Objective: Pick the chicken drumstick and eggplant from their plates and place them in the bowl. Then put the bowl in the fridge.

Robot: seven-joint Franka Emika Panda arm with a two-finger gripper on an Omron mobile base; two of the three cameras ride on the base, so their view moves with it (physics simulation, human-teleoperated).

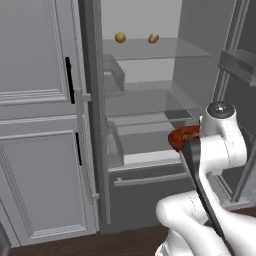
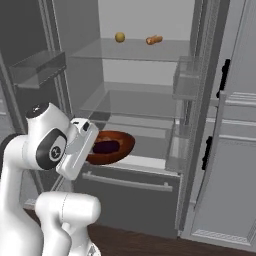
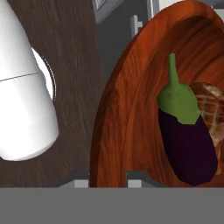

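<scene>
The bowl (image 1: 181, 137), red-brown, is carried in front of the open fridge (image 1: 150, 95), level with the lower glass shelf and above the closed drawer front; in the left base view it shows as a partial rim behind the arm's wrist, so its contents cannot be read there. Two small yellowish items (image 1: 120, 37) sit on the top shelf, well apart from the bowl. In the right base view the bowl (image 2: 112, 146) is seen nearly whole, held level at its near-left rim where the white hand meets it, with a dark item, the eggplant (image 2: 105, 146), lying inside. From this side the bowl stands just short of the fridge (image 2: 145, 100) interior, and the bare shelf lies ahead of it and slightly to the right; judged from this, the coming move is a forward reach into the compartment. In the hand view the gripper (image 3: 107, 183) is closed narrowly on the bowl rim (image 3: 105, 144), one fingertip on each side of the wall. The eggplant (image 3: 188, 144) lies in the bowl, its long axis running away from the gripper, green stem end farthest. The chicken drumstick (image 3: 213, 109) lies touching it on the far side, partly cut off by the frame edge.
</scene>
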